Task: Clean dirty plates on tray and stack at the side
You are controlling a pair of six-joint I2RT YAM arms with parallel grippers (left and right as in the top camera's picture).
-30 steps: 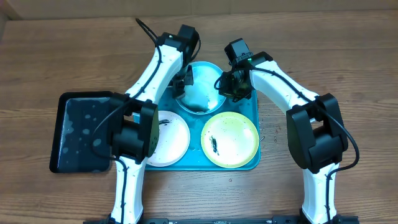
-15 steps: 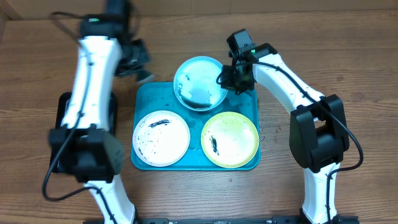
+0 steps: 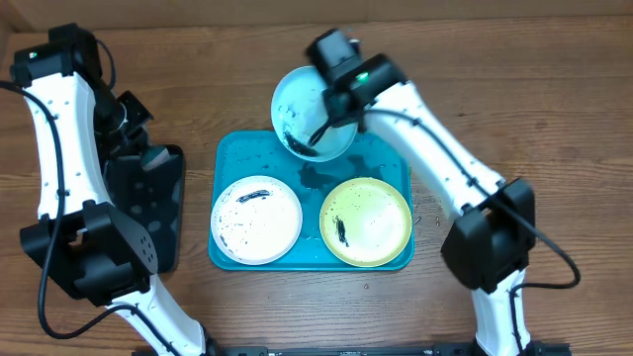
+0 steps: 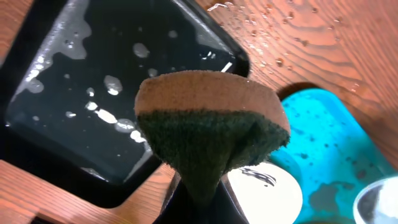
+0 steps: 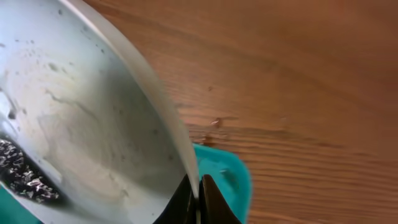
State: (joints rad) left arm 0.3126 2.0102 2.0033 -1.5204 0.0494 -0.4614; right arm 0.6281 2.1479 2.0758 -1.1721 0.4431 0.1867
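The turquoise tray [image 3: 381, 163] holds the white plate [image 3: 255, 220] with black smears at front left and the yellow-green plate [image 3: 366, 222] with a black smear at front right. My right gripper [image 3: 341, 111] is shut on the rim of the light blue plate [image 3: 302, 104] and holds it tilted above the tray's far edge; black residue lies at its low side. In the right wrist view the jaws [image 5: 199, 196] pinch that plate's rim [image 5: 93, 124]. My left gripper [image 3: 127, 119] is shut on a brown and green sponge [image 4: 211, 134], over the black tray [image 3: 148, 208].
The black tray [image 4: 93, 93] is wet with drops and lies flat at the left of the turquoise tray [image 4: 329, 137]. Water drops lie on the wooden table [image 4: 292, 37] beside it. Bare wood lies right of the tray [image 5: 298, 93].
My left arm swung left and toward the black tray with the sponge. My right gripper lifted the light blue plate, tilting it. The black tray stayed in place.
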